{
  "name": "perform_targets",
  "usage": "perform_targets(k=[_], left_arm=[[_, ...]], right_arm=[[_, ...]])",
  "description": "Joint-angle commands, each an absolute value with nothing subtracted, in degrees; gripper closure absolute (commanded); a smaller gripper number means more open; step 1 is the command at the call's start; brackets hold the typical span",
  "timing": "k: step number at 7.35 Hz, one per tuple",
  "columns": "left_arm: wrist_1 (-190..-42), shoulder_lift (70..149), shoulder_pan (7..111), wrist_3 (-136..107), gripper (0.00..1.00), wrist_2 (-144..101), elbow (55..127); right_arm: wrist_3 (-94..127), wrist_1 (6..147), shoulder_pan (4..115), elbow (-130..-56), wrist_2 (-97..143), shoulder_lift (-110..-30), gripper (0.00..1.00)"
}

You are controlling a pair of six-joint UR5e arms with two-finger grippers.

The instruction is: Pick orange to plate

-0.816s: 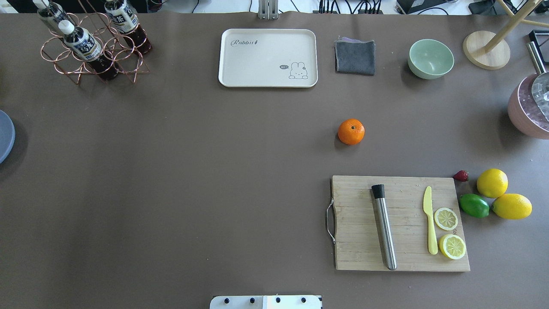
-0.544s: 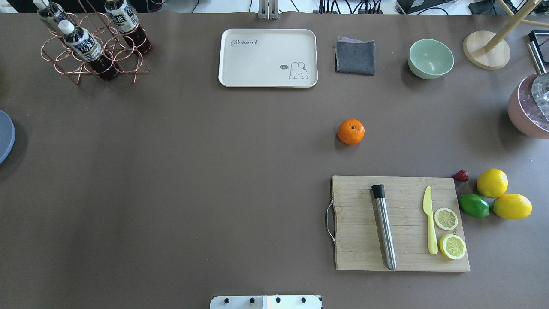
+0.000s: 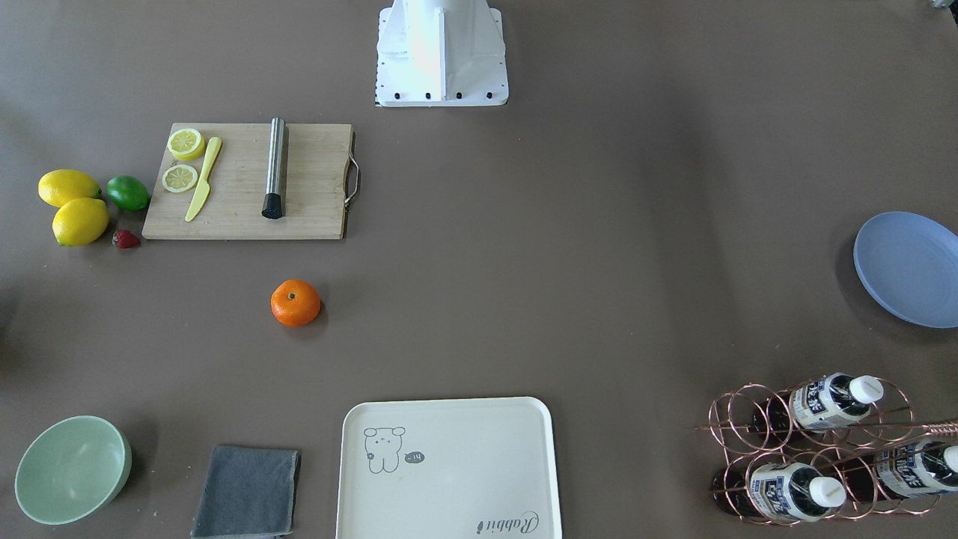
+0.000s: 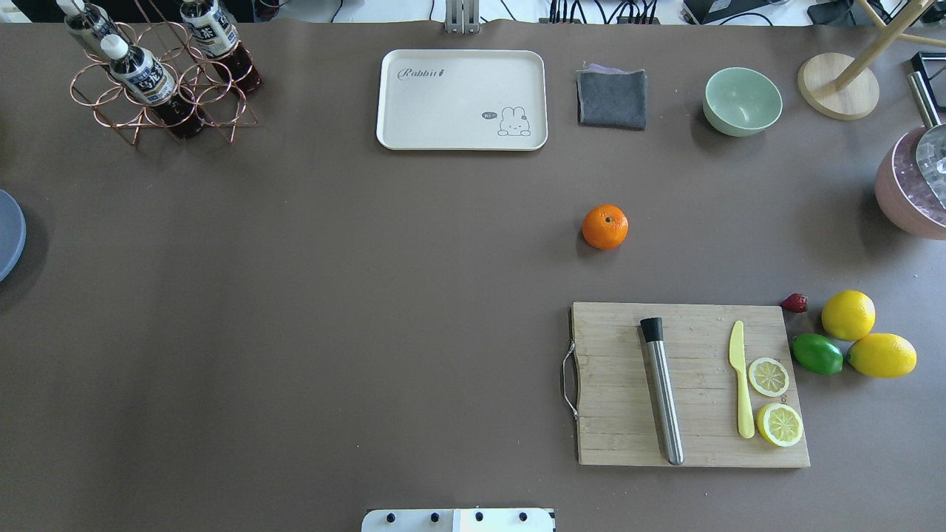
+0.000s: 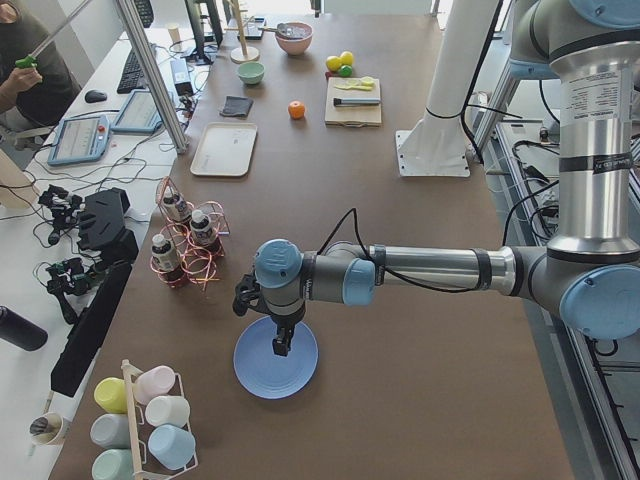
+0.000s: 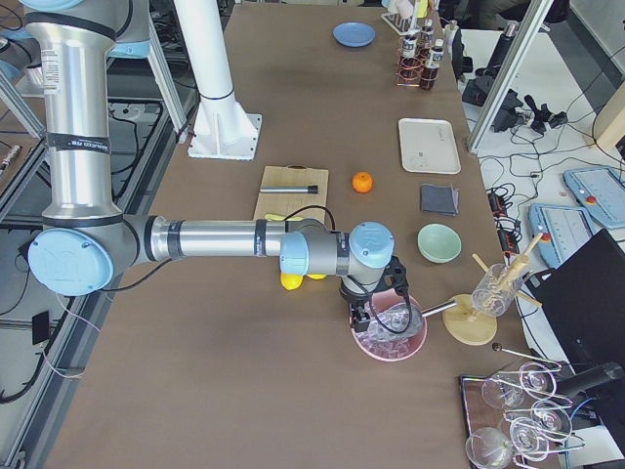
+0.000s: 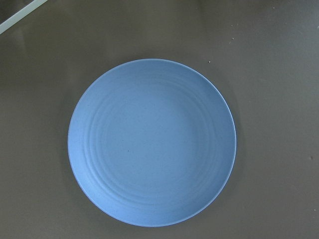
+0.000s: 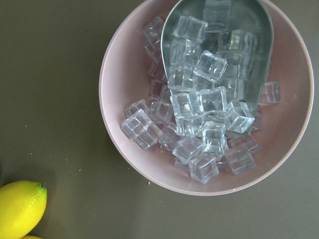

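The orange [image 4: 604,227] lies alone on the brown table right of centre, just beyond the cutting board; the front view shows the orange [image 3: 296,303] with its dark stem dimple up. The blue plate [image 3: 909,268] rests at the table's left end, and the plate [image 7: 152,142] fills the left wrist view with nothing on it. My left gripper [image 5: 283,345] hangs over the plate [image 5: 276,360]; I cannot tell whether it is open or shut. My right gripper [image 6: 376,318] hovers over a pink bowl of ice far from the orange [image 6: 362,182]; its state cannot be told either.
A wooden cutting board [image 4: 691,384] carries a steel muddler, a yellow knife and lemon halves. Two lemons [image 4: 848,315], a lime [image 4: 817,354] and a strawberry lie to its right. A cream tray [image 4: 462,100], grey cloth, green bowl [image 4: 742,101] and bottle rack [image 4: 159,81] line the far edge.
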State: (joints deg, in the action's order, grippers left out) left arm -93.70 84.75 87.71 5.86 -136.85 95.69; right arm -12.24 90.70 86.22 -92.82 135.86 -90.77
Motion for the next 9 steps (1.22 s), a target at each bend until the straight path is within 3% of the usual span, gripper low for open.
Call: perform_targets(k=[1, 9], left_arm=[[-93.6, 85.0, 87.7, 5.5, 0.02, -136.8, 95.3], [-94.5, 84.2, 87.8, 5.5, 0.02, -136.8, 95.7]], right_arm=[[-12.2, 90.7, 86.2, -92.7, 136.0, -91.0, 0.00], [-12.7, 90.7, 85.9, -92.9, 136.1, -91.0, 0.00]])
